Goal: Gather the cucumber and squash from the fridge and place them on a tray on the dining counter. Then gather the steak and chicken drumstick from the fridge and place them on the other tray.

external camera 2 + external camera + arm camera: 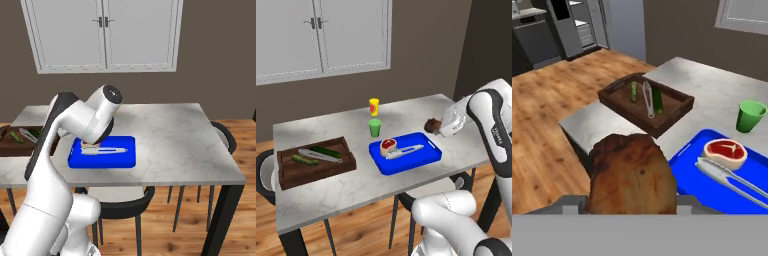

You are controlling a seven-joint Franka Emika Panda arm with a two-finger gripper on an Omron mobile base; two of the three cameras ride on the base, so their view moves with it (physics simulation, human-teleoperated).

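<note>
One chicken drumstick between fingers above dining counter.

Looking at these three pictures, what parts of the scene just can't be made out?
- Jaws: in the hand view the chicken drumstick partly covers them; in the left base view the hand's white body hides them.
- Steak: in the right base view the arm covers most of it.
- Wooden tray: cut off by the right base view's left edge.
- Fridge: cut off by the hand view's top edge.
</note>
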